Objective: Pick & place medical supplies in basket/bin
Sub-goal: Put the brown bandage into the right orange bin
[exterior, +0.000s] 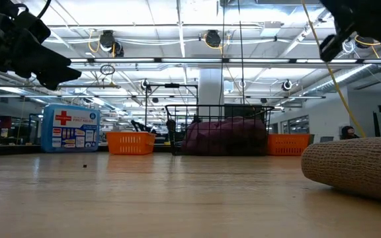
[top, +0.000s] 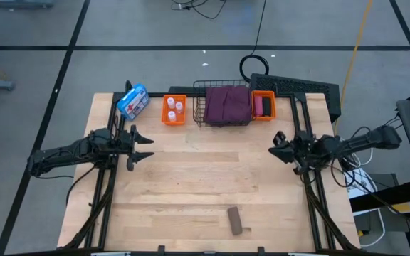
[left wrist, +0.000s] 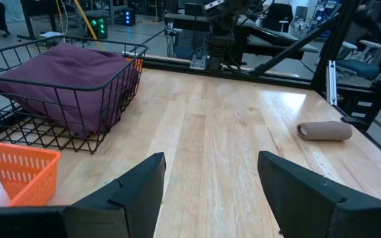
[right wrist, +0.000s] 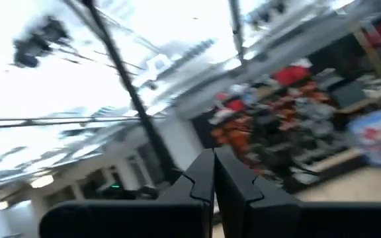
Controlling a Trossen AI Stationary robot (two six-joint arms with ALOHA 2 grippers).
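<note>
The wooden desk (top: 191, 192) carries a row of containers along its far edge. At the centre of that row stands the black wire basket (top: 199, 107), which holds the maroon folded cloth (top: 228, 104); the cloth fills most of the basket interior. Just beside the basket on the left-arm side sits an orange bin (top: 174, 119) containing the three white vials (top: 174, 108). Just beside the basket on the right-arm side sits a second orange bin (top: 270, 96) containing a pink roll (top: 258, 106) and a dark item next to it, too small to identify. A blue-and-white first aid pouch (top: 133, 101) with a red cross lies at the far left of the row, outside all containers. One brown bandage roll (top: 235, 220) remains on the bare desk near the front edge, well apart from the containers and from both arms — it lies on its side. The left claw (top: 145, 147) hovers over the left half of the desk, fingers spread and released, holding nothing. The right claw (top: 276, 146) hovers over the right half of the desk, raised clear of the surface — its fingers (right wrist: 202, 182) are clenched together on nothing.
</note>
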